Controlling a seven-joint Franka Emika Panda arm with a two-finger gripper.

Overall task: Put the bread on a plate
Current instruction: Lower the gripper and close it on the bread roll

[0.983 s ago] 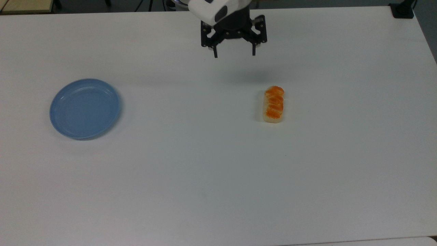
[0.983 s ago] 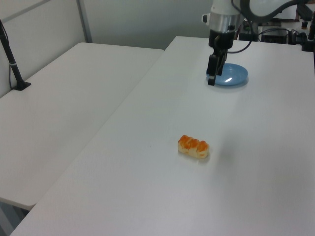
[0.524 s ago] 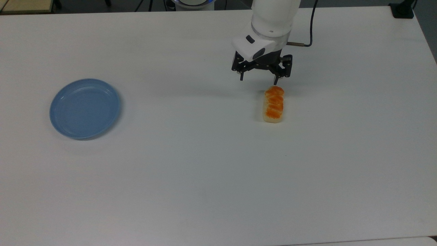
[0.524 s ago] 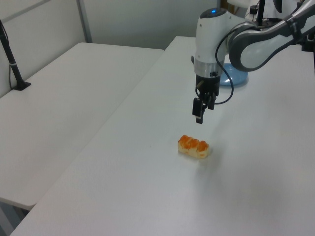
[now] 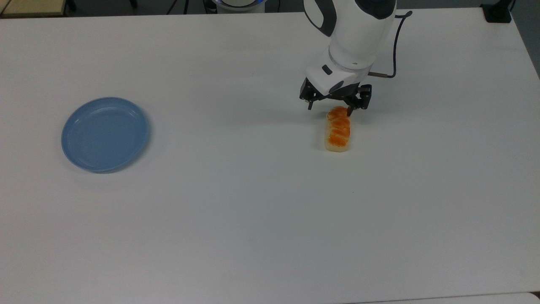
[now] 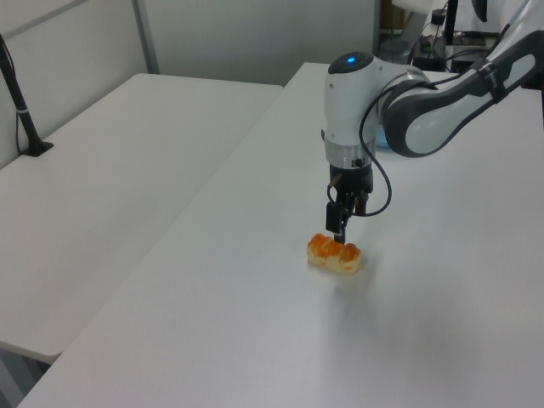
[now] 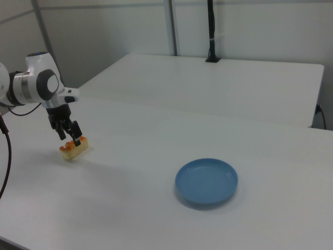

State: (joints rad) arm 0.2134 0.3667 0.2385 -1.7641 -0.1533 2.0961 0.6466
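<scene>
The bread, a small loaf with an orange-brown lobed top, lies on the white table at the top view's right of centre. It also shows as the bread and the bread. My gripper hangs open just above the loaf's far end. One fingertip sits over that end and the other to the top view's left of it. The gripper is close above the loaf, not gripping it, as is the gripper. The light-blue plate lies bare far to the top view's left, also seen as the plate.
A second white table adjoins on the left view's left, with a black clamped post on it. A black clamp sits at the top view's far right corner. A black cable trails from the arm's wrist.
The arm swung from the table's far edge to the top view's right and toward the bread, dropping low until the open fingers reached the loaf's far end.
</scene>
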